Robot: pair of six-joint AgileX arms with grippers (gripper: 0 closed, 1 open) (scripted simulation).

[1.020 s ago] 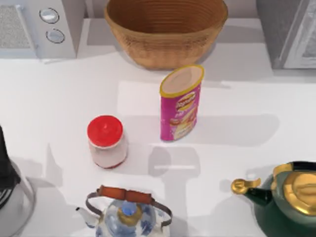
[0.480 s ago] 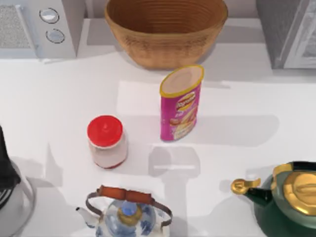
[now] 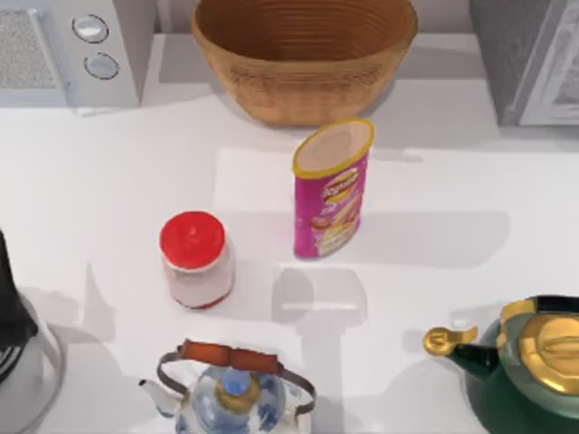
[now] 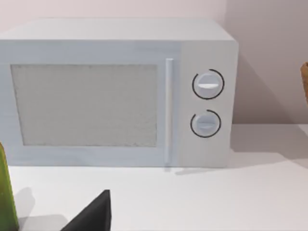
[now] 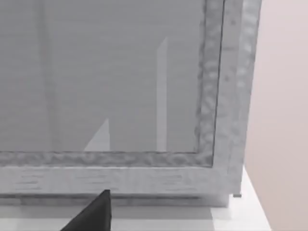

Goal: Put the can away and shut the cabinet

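can [image 3: 331,190] unmoved, upright, near basket [image 3: 303,56]

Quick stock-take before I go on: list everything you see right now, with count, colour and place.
can: 1, magenta with yellow rim, upright at table centre
jar: 1, red lid, left of the can
basket: 1, tan wicker, back centre
microwave: 1, white, back left
cabinet: 1, grey, back right
kettle: 1, white and blue, front centre
teapot: 1, dark green and gold, front right
left gripper: dark tip, facing the microwave
right gripper: dark tip, facing the cabinet
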